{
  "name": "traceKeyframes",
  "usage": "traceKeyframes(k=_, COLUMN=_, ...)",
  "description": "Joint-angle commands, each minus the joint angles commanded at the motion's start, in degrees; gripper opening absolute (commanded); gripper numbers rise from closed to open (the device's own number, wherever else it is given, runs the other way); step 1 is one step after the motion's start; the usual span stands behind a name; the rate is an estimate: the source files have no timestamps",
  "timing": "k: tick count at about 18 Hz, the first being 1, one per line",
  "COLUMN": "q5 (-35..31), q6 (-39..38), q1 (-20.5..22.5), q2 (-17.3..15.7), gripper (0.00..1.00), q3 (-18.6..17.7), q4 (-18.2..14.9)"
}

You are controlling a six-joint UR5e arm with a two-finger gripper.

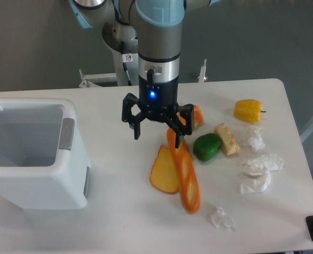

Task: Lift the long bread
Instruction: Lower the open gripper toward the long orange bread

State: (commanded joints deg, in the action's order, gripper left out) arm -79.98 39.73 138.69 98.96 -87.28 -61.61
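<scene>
Arm vertical, wrist down; pincer [157, 132] spread wide, grasping nothing, high above the counter where the long bread lies.

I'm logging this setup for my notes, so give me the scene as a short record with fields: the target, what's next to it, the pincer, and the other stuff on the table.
target: long bread, lying flat, running toward the table's front edge
beside it: flat toast slice against its left side; green pepper to its right
pincer: open, high above the table, not closed on the bread
other food: yellow pepper, pale bread chunk
clutter: crumpled white paper on the right
container: white bin at left
</scene>
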Motion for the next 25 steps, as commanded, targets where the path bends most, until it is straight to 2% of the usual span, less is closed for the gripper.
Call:
traceKeyframes(k=8, q5=0.0, q6=-0.61, q1=0.0, q2=0.26, gripper=1.0, q3=0.09, q4=-0.09)
traceKeyframes(k=12, q5=0.44, q6=-0.79, q1=0.0, q2=1.93, gripper=1.0, q3=-0.26, q4=-0.09)
traceKeyframes(k=25, q5=0.53, q6=-1.23, q1=0.52, q2=4.04, gripper=1.0, q3=-0.44, q4=0.09)
